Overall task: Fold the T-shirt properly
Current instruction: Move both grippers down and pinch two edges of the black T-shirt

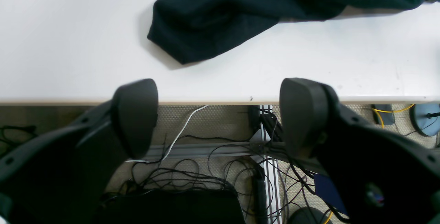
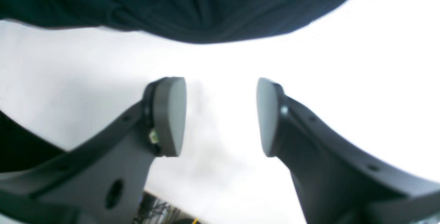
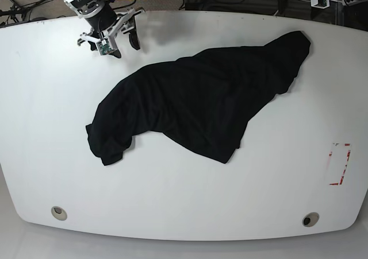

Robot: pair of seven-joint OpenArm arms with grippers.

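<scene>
T-shirt (image 3: 201, 104) crumpled on white table (image 3: 172, 201), red tape marks (image 3: 339, 164) apart

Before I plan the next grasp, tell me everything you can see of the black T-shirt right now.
The plain black soft-fabric T-shirt lies crumpled and unfolded on the white table, stretched diagonally in the base view from a bunched end at lower left to a rounded end at upper right. Wrinkles run along it; no print shows. One edge lifts slightly off the surface in the left wrist view. Only the table touches it; both grippers are off it, jaws apart.
</scene>
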